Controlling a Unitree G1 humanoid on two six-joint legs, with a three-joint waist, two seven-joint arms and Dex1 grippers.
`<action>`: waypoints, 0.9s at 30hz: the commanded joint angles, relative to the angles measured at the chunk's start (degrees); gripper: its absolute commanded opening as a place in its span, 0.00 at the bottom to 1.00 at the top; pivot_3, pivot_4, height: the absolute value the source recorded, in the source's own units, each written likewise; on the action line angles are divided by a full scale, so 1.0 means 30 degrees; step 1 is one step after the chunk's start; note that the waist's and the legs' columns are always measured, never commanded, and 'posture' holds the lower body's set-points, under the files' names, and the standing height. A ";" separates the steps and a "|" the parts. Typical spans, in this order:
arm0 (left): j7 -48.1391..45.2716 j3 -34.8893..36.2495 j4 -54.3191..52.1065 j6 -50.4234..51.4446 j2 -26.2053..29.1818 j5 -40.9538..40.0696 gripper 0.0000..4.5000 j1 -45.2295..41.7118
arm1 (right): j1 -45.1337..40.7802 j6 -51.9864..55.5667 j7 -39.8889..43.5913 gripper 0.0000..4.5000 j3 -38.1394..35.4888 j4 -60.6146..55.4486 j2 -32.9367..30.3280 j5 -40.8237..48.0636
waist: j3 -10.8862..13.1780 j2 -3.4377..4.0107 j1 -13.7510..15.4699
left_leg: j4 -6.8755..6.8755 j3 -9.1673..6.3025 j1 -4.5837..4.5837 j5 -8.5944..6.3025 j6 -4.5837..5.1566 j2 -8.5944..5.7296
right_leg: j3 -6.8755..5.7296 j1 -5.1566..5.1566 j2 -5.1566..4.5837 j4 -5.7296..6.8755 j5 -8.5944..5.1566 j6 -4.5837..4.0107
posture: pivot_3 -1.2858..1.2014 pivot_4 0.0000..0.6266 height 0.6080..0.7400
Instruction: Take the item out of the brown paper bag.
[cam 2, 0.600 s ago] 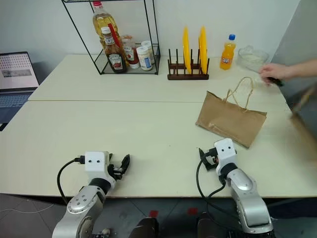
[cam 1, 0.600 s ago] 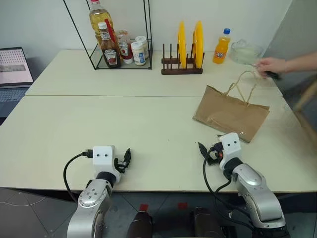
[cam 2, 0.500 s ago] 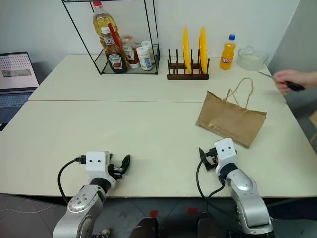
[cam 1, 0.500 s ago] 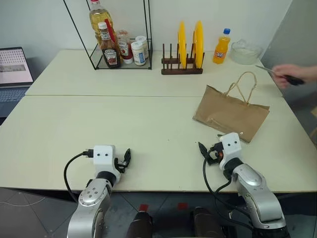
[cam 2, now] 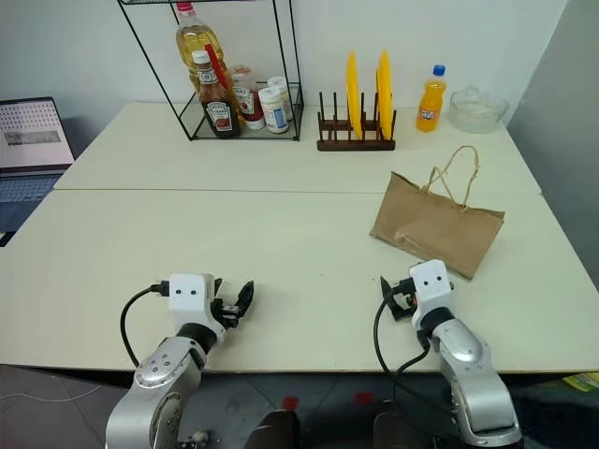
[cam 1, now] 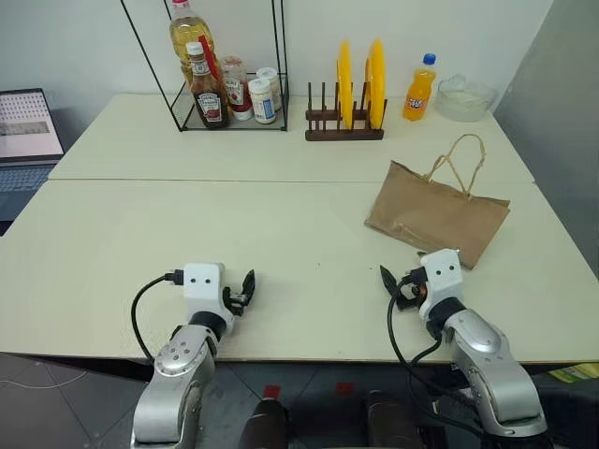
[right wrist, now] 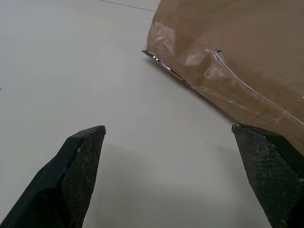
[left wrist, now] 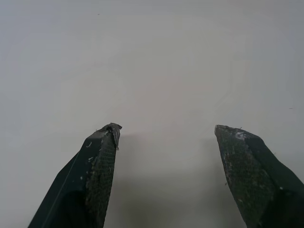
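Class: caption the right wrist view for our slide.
Open right hand poised over the table, facing the brown paper bag.

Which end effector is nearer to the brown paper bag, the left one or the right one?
Right. The right end effector sits just in front of the brown paper bag, not touching it; the left end effector is far off across the table.

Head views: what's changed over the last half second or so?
The person's hand that reached in over the table's far right edge has pulled away and is gone. The left gripper has edged a little forward and inward. The bag lies where it was, handles up, untouched; the right gripper sits open just short of it, and the rack, plates and orange bottle are unmoved.
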 commanded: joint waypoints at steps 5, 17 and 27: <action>-0.5103 0.0076 -0.1104 0.2341 0.3715 -0.3392 0.76 -0.2957 | -0.0837 0.1168 0.0453 1.00 -0.2462 -0.3323 -0.1458 0.0804 | 0.0004 -0.0001 0.0000 | 0.0002 0.0000 -0.0007 0.0001 0.0000 0.0000 | -0.0001 -0.0010 0.0000 0.0018 -0.0001 0.0001 | 0.52 0.24 1.00; -1.4571 -0.1096 0.0676 0.4929 0.9509 -0.9265 0.76 -1.1669 | -0.5494 0.0889 0.7073 1.00 -0.5919 0.2418 -0.9075 0.3424 | 0.0050 -0.0030 -0.0095 | 0.0003 0.0008 -0.0014 0.0001 0.0003 0.0000 | -0.0006 -0.0001 0.0000 -0.0003 -0.0001 0.0001 | 0.52 0.24 1.00; -1.6635 -0.1557 0.2903 0.4144 0.9729 -0.9333 0.76 -1.4661 | -1.1583 -0.1353 1.4643 1.00 -0.2893 1.1308 -1.3056 0.3867 | 0.0177 -0.0090 -0.0245 | 0.0012 0.0045 -0.0037 0.0003 0.0000 0.0010 | -0.0006 -0.0005 -0.0001 -0.0024 -0.0002 0.0008 | 0.52 0.24 1.00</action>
